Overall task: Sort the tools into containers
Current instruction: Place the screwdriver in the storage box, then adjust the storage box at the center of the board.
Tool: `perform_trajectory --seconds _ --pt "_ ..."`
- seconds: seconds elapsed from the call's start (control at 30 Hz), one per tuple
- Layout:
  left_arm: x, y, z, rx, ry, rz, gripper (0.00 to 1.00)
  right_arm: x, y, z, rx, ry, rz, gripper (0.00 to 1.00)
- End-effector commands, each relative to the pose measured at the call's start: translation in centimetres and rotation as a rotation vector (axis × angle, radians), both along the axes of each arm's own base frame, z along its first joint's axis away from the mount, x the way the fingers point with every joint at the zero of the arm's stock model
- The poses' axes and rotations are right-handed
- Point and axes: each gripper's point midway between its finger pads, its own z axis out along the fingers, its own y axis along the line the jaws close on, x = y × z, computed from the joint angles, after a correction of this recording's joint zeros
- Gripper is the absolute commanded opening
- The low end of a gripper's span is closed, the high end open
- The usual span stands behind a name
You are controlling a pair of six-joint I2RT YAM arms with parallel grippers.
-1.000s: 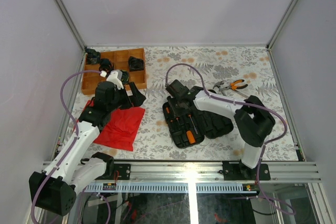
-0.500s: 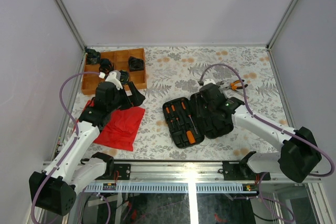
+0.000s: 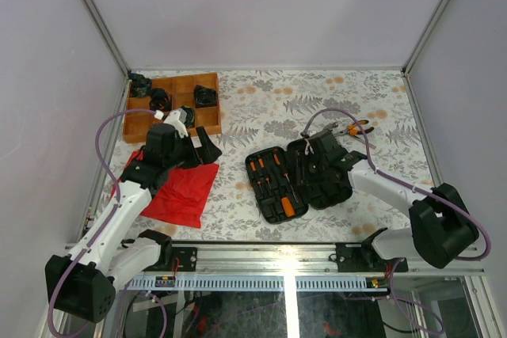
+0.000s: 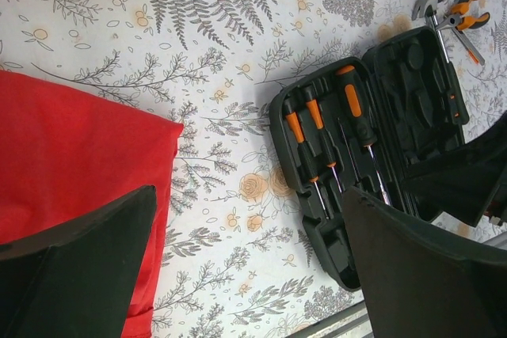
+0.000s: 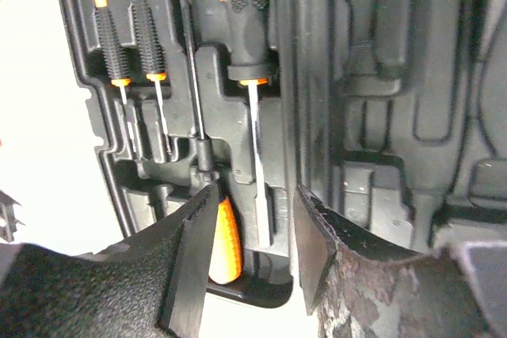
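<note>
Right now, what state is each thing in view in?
tool case, open, lying flat on the table.
screwdrivers, seated in the case's slots.
pliers, loose on the table, outside the case.
red cloth, lying on the table.
wooden tray, holding dark items.
left gripper, open, empty.
right gripper, open, empty, over the case.

The right claw [image 5: 252, 203] has moved from upper left of the black plastic clamshell case [image 3: 337, 187] to its middle. Its jaws have widened.
</note>
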Motion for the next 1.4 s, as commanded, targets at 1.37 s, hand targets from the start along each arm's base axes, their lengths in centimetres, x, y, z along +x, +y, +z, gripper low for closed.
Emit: perform_trajectory --seconds 1.37 --pt "-0.5 -1.0 -0.7 -0.024 0.020 -0.082 1.00 1.1 5.4 0.0 0.228 0.095 0.042 0.48"
